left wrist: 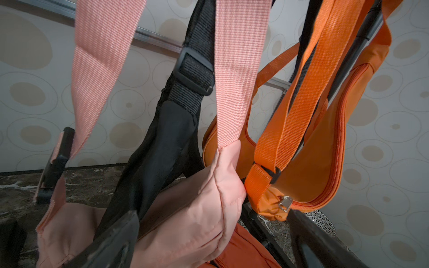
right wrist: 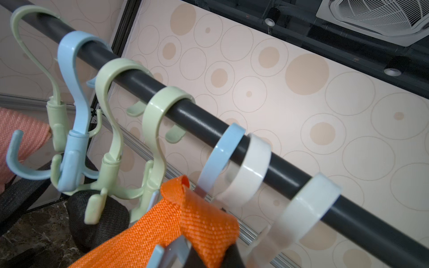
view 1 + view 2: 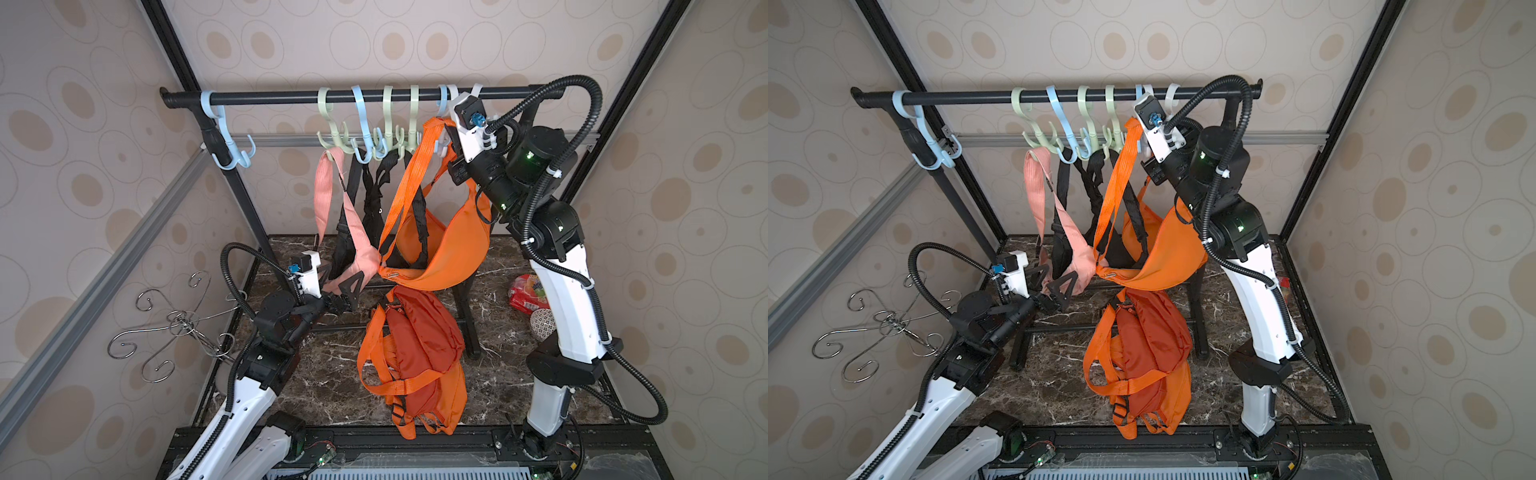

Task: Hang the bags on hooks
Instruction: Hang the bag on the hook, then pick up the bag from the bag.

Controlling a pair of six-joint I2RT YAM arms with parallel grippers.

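Grips the orange webbing strap (image 2: 181, 222) with the right gripper (image 3: 449, 143), fingers shut on the folded loop just under the black metal rail (image 3: 332, 97), beside a pale blue plastic hook (image 2: 220, 153). Cannot tell whether the loop sits on a prong. Carries from that strap the bright orange crescent-shaped fabric bag (image 3: 453, 249), hanging in the air above the dark marble tabletop (image 3: 332, 386), its zip end just beside the pink fabric bag (image 3: 359, 259). Holds the left gripper (image 3: 338, 282) low, fingers spread wide on either side of the pink bag's bottom, not clamping it. Shows, lying on the tabletop below, a rust-orange fabric bag with orange straps (image 3: 419, 332).
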